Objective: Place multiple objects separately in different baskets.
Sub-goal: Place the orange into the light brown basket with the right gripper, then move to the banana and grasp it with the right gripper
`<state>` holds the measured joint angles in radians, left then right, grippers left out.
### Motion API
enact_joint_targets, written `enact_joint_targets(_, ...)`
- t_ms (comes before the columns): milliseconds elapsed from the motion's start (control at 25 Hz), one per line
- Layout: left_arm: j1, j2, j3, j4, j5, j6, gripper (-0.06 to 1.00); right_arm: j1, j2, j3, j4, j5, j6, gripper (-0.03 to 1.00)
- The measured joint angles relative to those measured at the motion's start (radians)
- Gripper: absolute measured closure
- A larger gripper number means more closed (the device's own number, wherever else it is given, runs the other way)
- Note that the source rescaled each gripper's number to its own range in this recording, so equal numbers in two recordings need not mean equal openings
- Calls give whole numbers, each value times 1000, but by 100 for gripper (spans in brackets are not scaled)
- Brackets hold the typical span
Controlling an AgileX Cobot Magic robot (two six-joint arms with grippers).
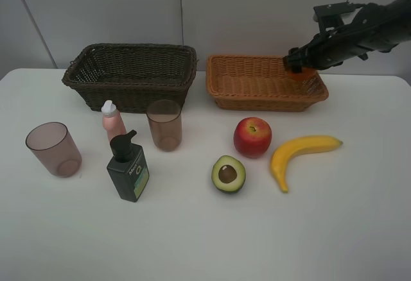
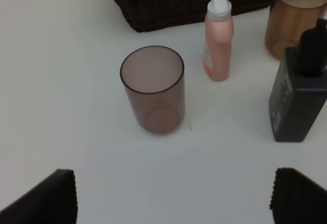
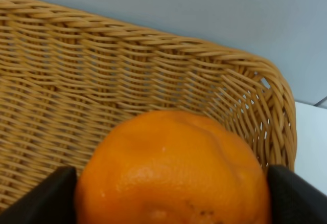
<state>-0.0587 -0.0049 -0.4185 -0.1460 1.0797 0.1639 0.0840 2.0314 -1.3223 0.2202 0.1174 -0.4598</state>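
Right wrist: orange point(image 3: 173, 168) clenched between the right gripper point(image 3: 173, 199) pads, over the light orange-tan basket point(image 3: 127, 81) by its corner.
Exterior high: barely a sliver of that fruit under the dark fingers; red apple point(image 1: 252, 136), yellow banana point(image 1: 298, 156) and halved avocado point(image 1: 228, 174) on the table point(image 1: 192, 242), caught from there alone. Left wrist only: left gripper point(image 2: 173, 198) spread wide, empty, facing a brownish-pink cup point(image 2: 153, 88); dark pump bottle point(image 2: 301, 96) and second cup point(image 2: 296, 19) cut off at the frame edge.

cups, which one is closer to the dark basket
The cup just in front of the dark basket, beside the pink bottle; the other cup stands farther forward, left of the pump bottle.
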Motion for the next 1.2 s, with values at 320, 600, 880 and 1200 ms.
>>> enact_joint_targets(320,0,0,0,0,0,0,-6,0,0,0,-1,-21,0,7)
enact_joint_targets(600,0,0,0,0,0,0,-6,0,0,0,1,-25,0,-3)
enact_joint_targets(880,0,0,0,0,0,0,-6,0,0,0,4,-25,0,-3)
enact_joint_targets(1200,0,0,0,0,0,0,-6,0,-29,0,4,20,1,-3)
